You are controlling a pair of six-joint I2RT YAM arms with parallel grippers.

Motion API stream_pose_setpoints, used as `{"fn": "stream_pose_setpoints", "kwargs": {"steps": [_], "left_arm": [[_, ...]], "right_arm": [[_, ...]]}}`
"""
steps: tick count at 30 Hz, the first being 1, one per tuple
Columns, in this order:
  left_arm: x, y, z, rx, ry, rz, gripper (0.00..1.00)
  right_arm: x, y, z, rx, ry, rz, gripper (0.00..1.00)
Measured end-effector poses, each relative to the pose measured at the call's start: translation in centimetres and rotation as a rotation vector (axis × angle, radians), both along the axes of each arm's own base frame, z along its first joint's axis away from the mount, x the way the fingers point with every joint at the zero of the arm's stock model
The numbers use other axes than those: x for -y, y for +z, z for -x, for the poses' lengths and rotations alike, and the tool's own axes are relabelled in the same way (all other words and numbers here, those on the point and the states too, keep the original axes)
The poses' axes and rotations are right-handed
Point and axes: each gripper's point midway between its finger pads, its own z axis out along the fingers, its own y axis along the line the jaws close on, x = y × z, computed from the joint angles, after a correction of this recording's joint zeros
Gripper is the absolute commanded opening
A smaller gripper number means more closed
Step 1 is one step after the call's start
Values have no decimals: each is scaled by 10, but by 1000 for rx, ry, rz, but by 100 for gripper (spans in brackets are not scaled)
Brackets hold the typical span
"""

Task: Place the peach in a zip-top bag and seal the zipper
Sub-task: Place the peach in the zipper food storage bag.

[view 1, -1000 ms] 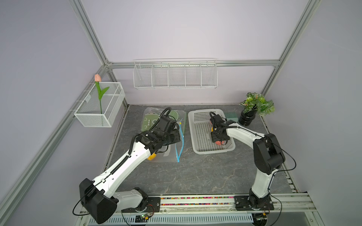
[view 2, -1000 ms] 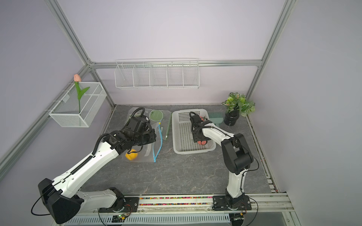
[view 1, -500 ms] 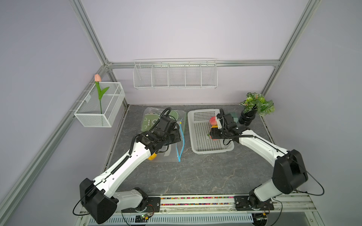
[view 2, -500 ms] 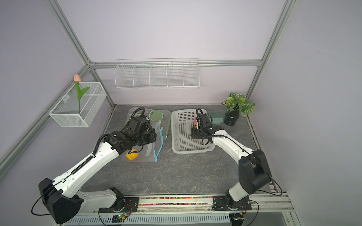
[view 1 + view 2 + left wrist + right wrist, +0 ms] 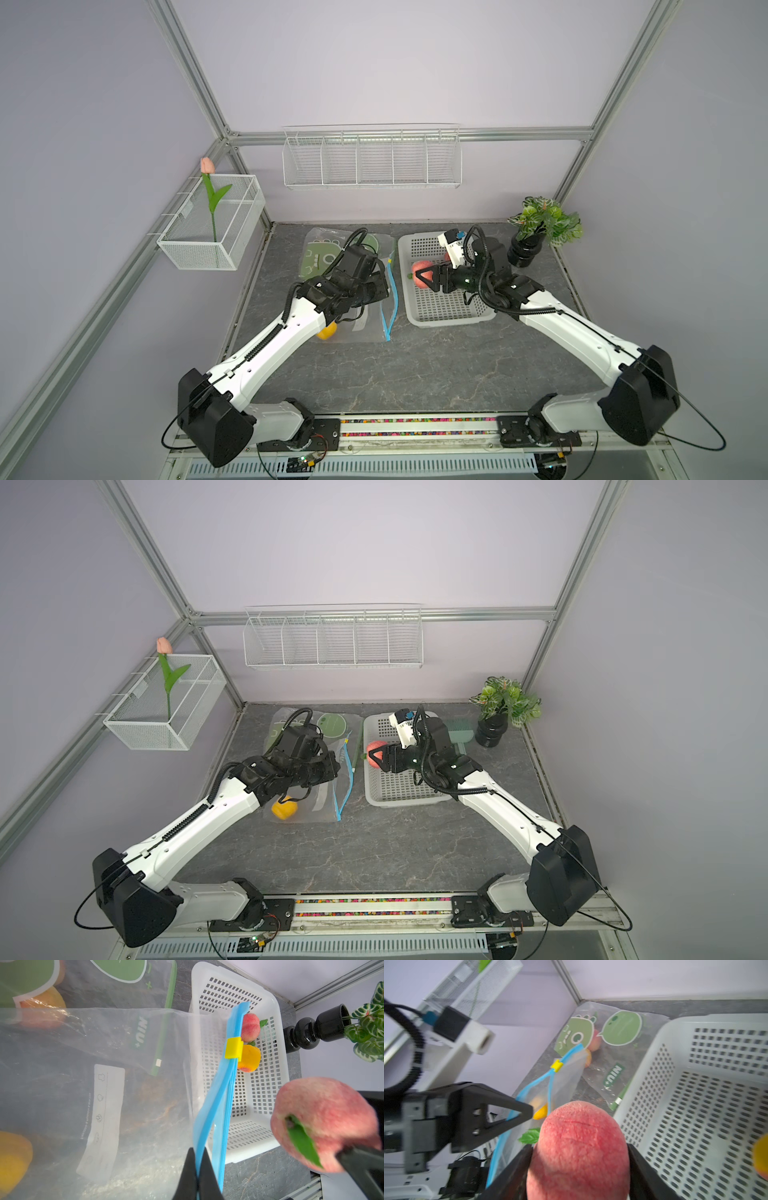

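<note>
Left wrist view tells us why the bag gapes: the left fingers are pinched tight on one blue lip of the zipper and hold it up off the surface, so the mouth opens toward the basket. The yellow slider sits along the strip well away from the pinch — leaving most of the mouth free. The right fingers clasp the peach on both sides, in the air over the basket's edge nearest the bag, leaf end pointing at the opening. We judge this a carry toward insertion — the peach is not yet inside, and the zipper is unsealed. An orange fruit shows through the bag's film.
</note>
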Motion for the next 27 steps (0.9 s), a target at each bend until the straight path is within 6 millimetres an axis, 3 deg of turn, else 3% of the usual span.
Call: {"fn": "stream_pose_setpoints", "kwargs": {"steps": [4, 10, 27], "left_arm": [[1, 0, 0, 0, -2, 3, 0], [1, -1, 0, -2, -2, 2, 0], [1, -1, 0, -2, -2, 1, 0]], "right_arm": [[-23, 10, 10, 4, 78, -77, 66], [-49, -1, 12, -52, 143, -117, 66], [-63, -23, 14, -121, 168, -116, 66]]}}
